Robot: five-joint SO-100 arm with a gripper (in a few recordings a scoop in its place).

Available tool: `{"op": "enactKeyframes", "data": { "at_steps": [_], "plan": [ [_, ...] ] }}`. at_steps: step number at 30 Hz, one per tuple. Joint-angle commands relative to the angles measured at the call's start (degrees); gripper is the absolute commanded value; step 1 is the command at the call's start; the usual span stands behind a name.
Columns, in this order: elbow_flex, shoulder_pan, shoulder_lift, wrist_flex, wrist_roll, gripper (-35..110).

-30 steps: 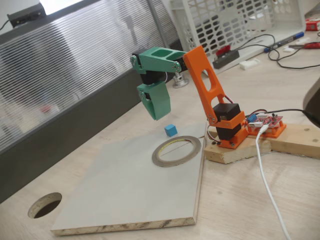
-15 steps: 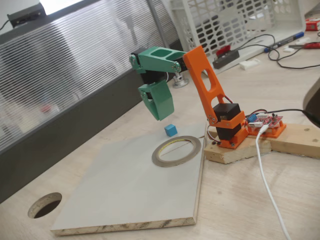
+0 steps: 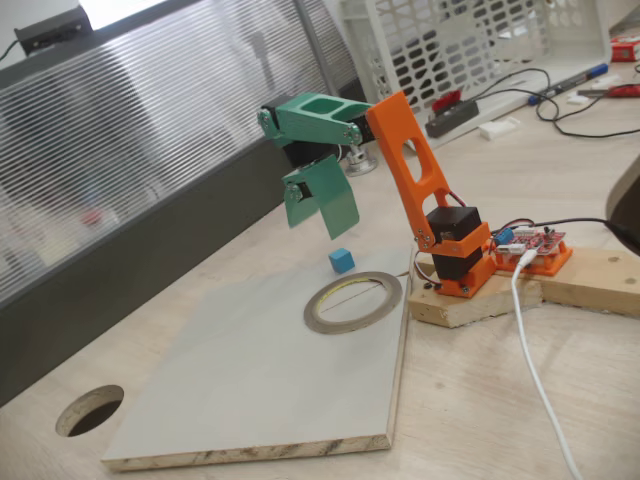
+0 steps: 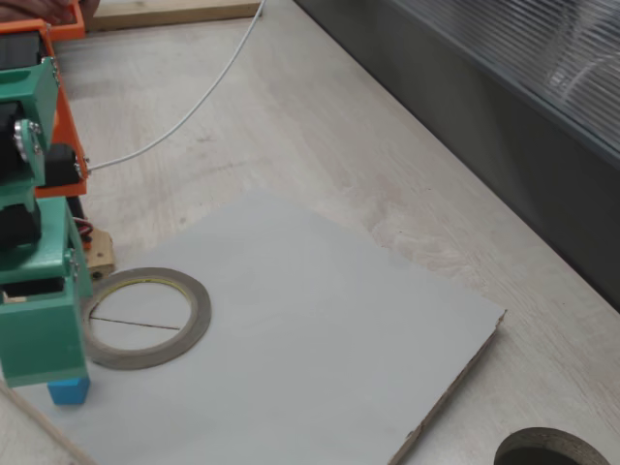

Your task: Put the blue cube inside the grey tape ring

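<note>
The gripper [image 3: 322, 203] has lifted and tipped outward over the last second, and it's empty; its jaws are wide open. So no grasp yet. The cube [image 3: 341, 261] sits on the grey board [image 3: 250, 380], just beside the ring [image 3: 353, 301] but outside it (untouched, by the look of it). The board lies on a wooden table [image 3: 480, 400] with a round hole [image 3: 89, 410], a ribbed panel behind.

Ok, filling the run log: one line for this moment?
end effector: above blue cube, empty | cube: on board beside grey tape ring, outside | placement: pending
</note>
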Motion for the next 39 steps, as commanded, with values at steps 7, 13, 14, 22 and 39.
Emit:
{"op": "enactKeyframes", "data": {
  "at_steps": [7, 13, 14, 22, 39],
  "plan": [
    [-1.05, 0.26, 1.23, 1.58, 0.79, 100],
    [-1.23, 0.26, -5.89, 1.58, 0.79, 100],
    [-1.23, 0.26, -8.44, 1.58, 0.79, 100],
    [-1.32, 0.97, -15.56, 1.58, 0.88, 100],
    [-1.23, 1.23, -15.12, 1.58, 0.88, 100]
  ]
}}
